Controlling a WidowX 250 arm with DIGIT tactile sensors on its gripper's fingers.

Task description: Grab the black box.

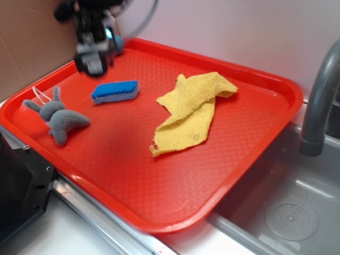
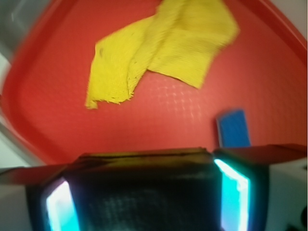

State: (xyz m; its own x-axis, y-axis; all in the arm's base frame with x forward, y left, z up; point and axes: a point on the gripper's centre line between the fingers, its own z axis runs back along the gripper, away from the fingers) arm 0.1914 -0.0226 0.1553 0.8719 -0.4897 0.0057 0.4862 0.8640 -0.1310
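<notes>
You see 1 red tray (image 1: 255,138) carrying 4 things: yellow cloth (image 1: 191,111), blue sponge (image 1: 115,91), grey plush toy (image 1: 57,116), blue ball.

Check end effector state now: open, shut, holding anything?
End effector: shut on the black box, lifted above the red tray's back corner.

Tray (image 1: 255,154) holds four things: toy (image 1: 57,118) at left, sponge (image 1: 115,91) just behind and right of it, cloth (image 1: 192,112) near centre, blue ball in the back corner. Sink (image 1: 289,212) and faucet (image 1: 319,101) lie right of tray.
</notes>
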